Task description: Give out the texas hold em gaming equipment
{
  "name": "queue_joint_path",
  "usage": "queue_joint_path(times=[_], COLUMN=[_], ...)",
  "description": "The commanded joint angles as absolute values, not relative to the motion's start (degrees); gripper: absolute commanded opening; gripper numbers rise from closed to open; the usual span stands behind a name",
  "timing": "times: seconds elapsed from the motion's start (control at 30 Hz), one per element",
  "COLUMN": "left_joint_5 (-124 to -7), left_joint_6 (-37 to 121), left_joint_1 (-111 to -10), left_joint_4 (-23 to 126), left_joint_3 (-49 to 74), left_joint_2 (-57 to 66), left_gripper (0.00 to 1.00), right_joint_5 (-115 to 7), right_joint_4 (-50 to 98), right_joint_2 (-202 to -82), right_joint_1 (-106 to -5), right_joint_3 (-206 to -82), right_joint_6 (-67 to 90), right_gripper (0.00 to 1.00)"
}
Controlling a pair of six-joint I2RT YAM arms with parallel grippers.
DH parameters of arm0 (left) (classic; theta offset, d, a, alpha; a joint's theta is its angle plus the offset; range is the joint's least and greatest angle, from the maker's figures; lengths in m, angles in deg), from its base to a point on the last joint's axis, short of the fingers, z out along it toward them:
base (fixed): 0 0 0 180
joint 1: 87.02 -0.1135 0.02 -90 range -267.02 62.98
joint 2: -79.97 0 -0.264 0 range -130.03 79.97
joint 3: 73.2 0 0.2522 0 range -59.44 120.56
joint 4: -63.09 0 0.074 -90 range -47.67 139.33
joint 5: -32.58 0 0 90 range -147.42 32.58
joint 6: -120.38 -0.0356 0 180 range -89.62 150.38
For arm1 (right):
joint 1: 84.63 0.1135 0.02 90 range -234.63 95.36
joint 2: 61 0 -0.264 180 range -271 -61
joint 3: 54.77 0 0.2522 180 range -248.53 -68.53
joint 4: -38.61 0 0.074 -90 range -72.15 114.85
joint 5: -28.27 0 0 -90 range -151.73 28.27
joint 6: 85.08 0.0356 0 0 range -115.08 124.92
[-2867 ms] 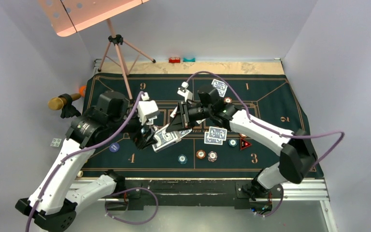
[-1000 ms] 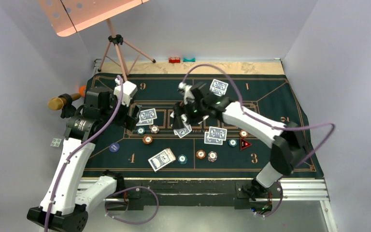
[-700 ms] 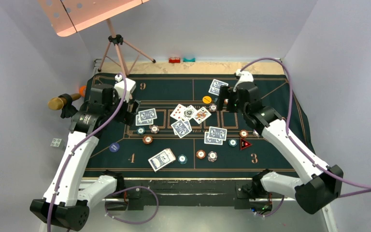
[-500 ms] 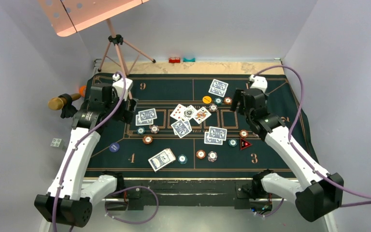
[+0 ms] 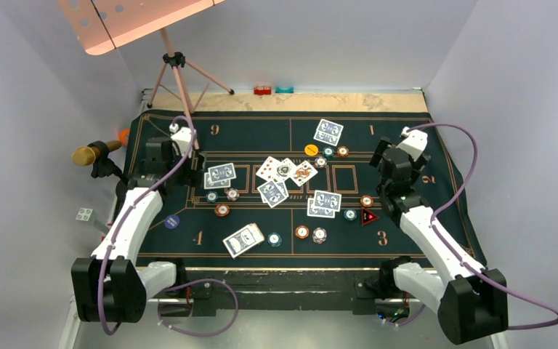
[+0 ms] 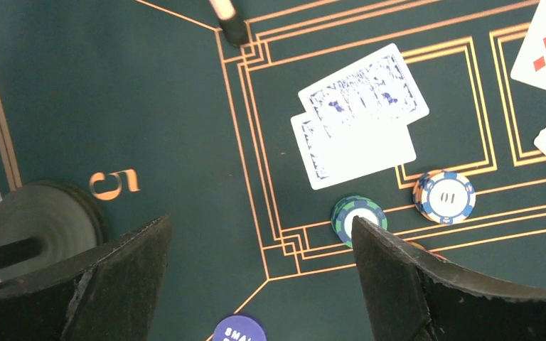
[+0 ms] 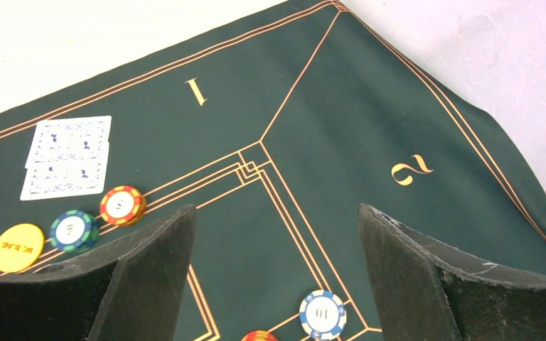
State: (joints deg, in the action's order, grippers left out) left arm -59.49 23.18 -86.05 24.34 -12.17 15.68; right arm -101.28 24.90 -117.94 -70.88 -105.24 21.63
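Note:
Blue-backed card pairs lie at the mat's left [image 5: 220, 174], far side [image 5: 328, 131] and right of centre [image 5: 325, 203]. Face-up cards [image 5: 285, 171] fan across the middle, and a deck [image 5: 243, 239] lies near the front. Striped chips [image 5: 302, 232], a yellow disc [image 5: 310, 150], a blue disc [image 5: 172, 221] and the red triangle marker [image 5: 368, 216] are scattered about. My left gripper [image 6: 261, 224] hangs open over the left edge, left of a card pair [image 6: 359, 121] and a teal chip [image 6: 357, 215]. My right gripper [image 7: 277, 209] hangs open beside a white-blue chip [image 7: 322, 313].
A tripod leg [image 5: 184, 94] stands on the green felt mat [image 5: 407, 123] at the far left. A microphone [image 5: 91, 153] on a round base [image 6: 43, 227] sits beside my left gripper [image 5: 166, 171]. Small red and teal blocks [image 5: 272, 90] lie behind the mat.
Both arms have drawn back from the middle to their own sides. The deck now lies near the front and face-up cards show in the centre. My left gripper stays open, and my right gripper has opened.

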Motion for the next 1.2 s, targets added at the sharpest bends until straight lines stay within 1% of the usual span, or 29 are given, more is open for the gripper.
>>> queue_joint_path(times=[0.0,0.07,0.1,0.13,0.23,0.37,0.4,0.47,0.5,0.63,0.73,0.9,1.0,1.17], left_joint_5=[-65.32,-65.13,-65.15,-65.15,-66.92,-71.37,-70.01,-68.0,-67.83,-66.37,-65.16,-62.04,-60.75,-61.13], left_joint_6=[20.99,19.71,18.51,17.66,16.56,20.43,22.91,26.34,26.76,27.63,28.82,29.76,29.64,29.79], left_joint_1=[-86.43,-86.33,-86.09,-85.89,-85.86,-85.84,-85.91,-85.96,-86.04,-86.2,-86.65,-87.01,-87.02,-88.46], left_joint_4=[37.51,38.58,37.65,37.11,38.38,45.62,46.66,47.63,47.57,53.39,57.5,65.45,68.44,78.05], left_joint_3=[-17.26,-18.23,-17.99,-17.92,-19.73,-23.03,-22.71,-21.88,-21.61,-24.49,-26.63,-30.4,-32.05,-36.59], left_joint_2=[16.71,15.08,14.41,14.35,16.7,21.36,20.76,18.68,17.97,17.13,16.77,14.17,12.71,13.7], left_gripper=[1.0,1.0,1.0,1.0,1.0,1.0,1.0,0.95,0.94,0.97,0.97,0.99,1.0,1.0], right_joint_5=[-103.69,-103.57,-103.29,-102.83,-103.41,-103.9,-104.81,-106.06,-106.41,-108.51,-108.35,-103.1,-102.89,-100.61], right_joint_4=[46.19,51.3,51.36,52.08,54.45,58.15,59.26,61.32,63.4,67.54,70.77,72.94,74.37,79.49], right_joint_2=[-117.17,-117.39,-117.95,-118.65,-120.76,-122.77,-123.39,-124.31,-124.39,-125.05,-126.63,-129.83,-130.29,-133.1], right_joint_1=[-72.34,-73.81,-74.47,-74.74,-74.87,-74.96,-75.03,-75.43,-75.77,-77.09,-77.36,-77.37,-77.42,-77.36], right_joint_3=[-97.78,-95.82,-95.91,-95.98,-95.69,-94.61,-94.36,-93.88,-92.86,-91.93,-91.69,-91.74,-89.79,-89.1], right_joint_6=[13.96,13.09,13.48,12.24,8.98,7.36,7.23,7.71,7.73,8.87,8.38,6.98,11.42,12.14], right_gripper=[0.85,0.83,0.85,0.9,0.94,0.95,0.95,0.95,0.95,0.97,0.98,0.98,0.98,0.98])
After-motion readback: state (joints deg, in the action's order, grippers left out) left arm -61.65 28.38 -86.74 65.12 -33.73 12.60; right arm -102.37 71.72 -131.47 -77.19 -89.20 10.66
